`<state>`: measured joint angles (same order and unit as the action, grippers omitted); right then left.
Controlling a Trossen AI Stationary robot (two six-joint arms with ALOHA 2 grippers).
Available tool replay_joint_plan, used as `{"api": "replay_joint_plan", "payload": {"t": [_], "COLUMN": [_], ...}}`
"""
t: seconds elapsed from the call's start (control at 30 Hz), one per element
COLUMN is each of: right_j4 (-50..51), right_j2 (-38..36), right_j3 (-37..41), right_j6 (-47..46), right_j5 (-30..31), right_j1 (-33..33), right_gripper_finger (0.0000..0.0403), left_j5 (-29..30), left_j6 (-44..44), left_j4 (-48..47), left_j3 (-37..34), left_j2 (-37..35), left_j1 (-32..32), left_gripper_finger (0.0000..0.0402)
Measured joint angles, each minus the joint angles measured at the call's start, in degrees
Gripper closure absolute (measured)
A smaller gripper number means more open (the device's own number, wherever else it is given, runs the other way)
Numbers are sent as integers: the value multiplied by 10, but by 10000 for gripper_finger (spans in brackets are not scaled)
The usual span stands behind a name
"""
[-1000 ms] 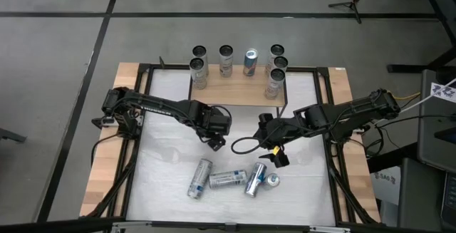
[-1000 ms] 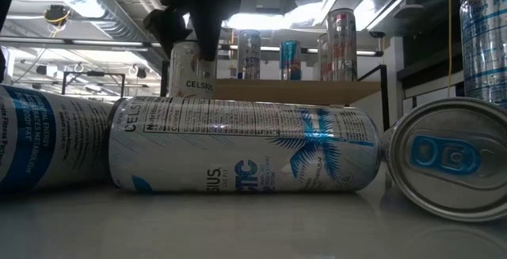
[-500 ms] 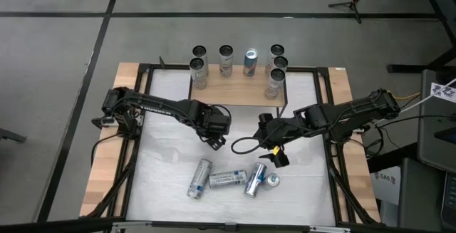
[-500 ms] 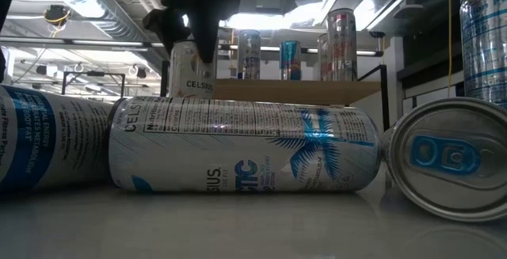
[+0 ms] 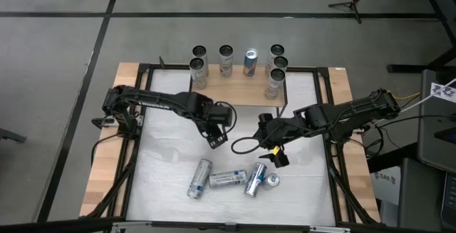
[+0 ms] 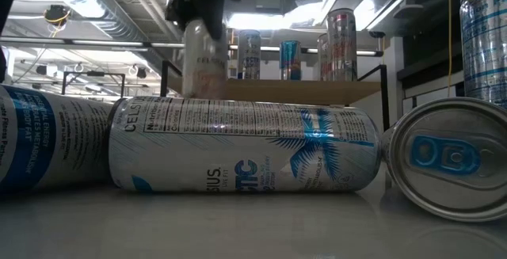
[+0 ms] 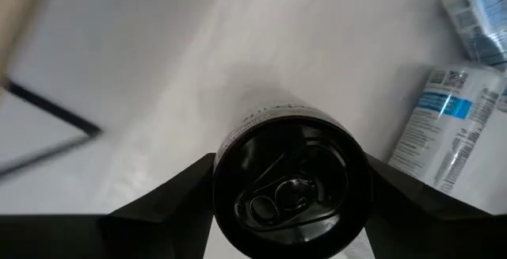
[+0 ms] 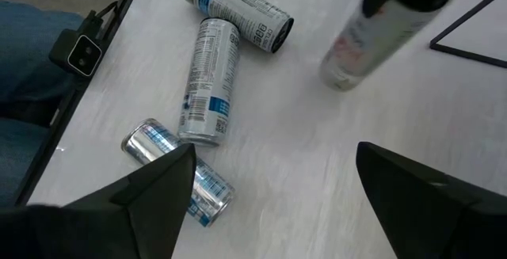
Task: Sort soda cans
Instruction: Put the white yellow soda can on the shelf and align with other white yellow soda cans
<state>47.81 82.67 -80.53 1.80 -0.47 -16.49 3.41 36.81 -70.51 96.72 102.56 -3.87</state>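
Lifted off the bench [image 5: 164, 169] since a second ago, a dark-topped soda can [image 7: 289, 184] hangs pinched in the left gripper [image 5: 216, 137], while the right gripper [image 5: 276, 155] hovers spread above 3 toppled cans [image 5: 228, 179] and 1 standing upright.

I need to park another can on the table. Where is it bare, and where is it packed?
Bare: the white table left of the lying cans, below the left gripper. Also the strip right of the right gripper. Crowded: the wooden board with its standing cans, and the cluster on the table.
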Motion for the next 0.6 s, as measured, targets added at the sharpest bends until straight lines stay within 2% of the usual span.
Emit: {"api": "replay_joint_plan", "payload": {"t": [0.2,0.6], "right_j4": [0,-2], "right_j2": [0,0], "right_j3": [0,0], "right_j6": [0,0], "right_j5": [0,0], "right_j1": [0,0], "right_gripper_finger": [59,59], "left_j5": [-4,-12], "left_j6": [-82,-183], "left_j4": [-54,-154], "left_j3": [71,227], "left_j2": [-1,-2], "left_j1": [21,76], "left_gripper_finger": [159,157]}}
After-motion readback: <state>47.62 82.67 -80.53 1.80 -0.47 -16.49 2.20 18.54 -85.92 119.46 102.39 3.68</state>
